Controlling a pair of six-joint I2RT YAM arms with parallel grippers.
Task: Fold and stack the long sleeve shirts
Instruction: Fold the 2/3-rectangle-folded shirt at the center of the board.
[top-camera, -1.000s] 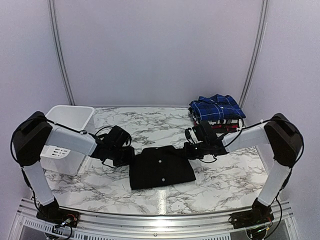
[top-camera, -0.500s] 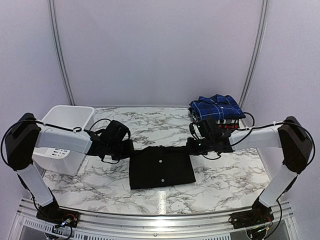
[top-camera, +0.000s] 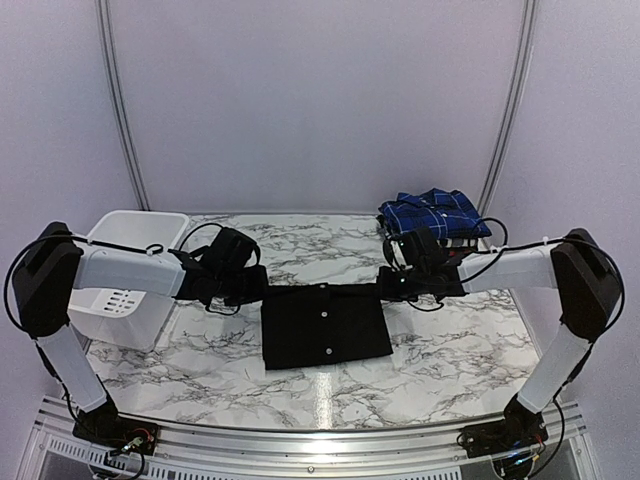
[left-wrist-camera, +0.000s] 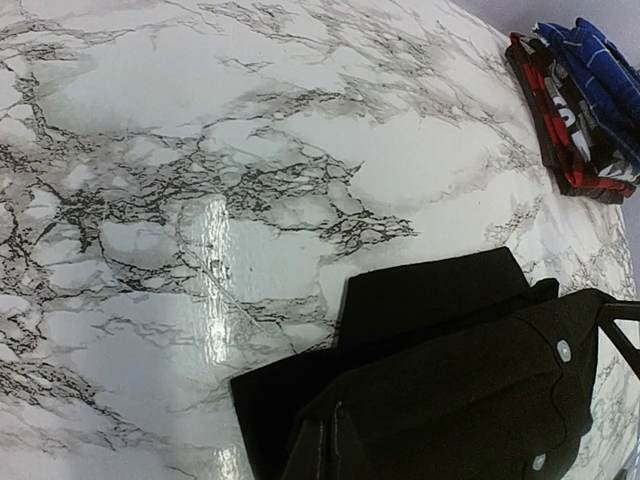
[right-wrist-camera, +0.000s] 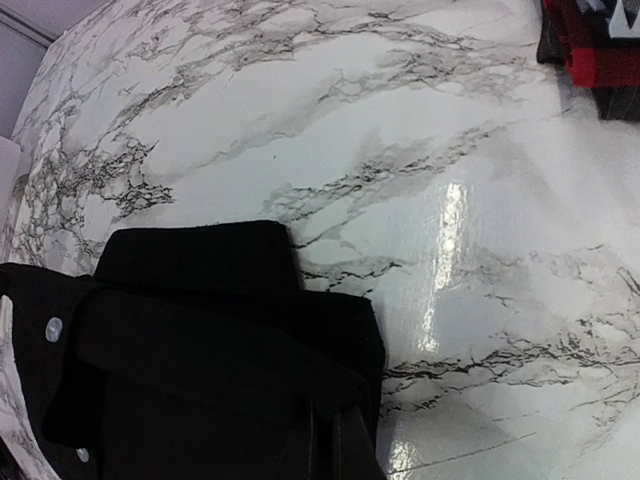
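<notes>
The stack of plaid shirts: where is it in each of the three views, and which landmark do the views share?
Top external: the stack of plaid shirts lies in the right half, above the middle.
Left wrist: the stack is in the upper right corner.
Right wrist: the stack is in the upper right corner, cut by the frame.
Shared landmark: the black shirt, with its pale buttons, shows in all three.

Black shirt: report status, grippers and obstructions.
Left gripper shut on black shirt, far left corner; right gripper shut on far right corner. Shirt folded, buttons up, on table. Nothing in the way; plaid stack far right.
</notes>
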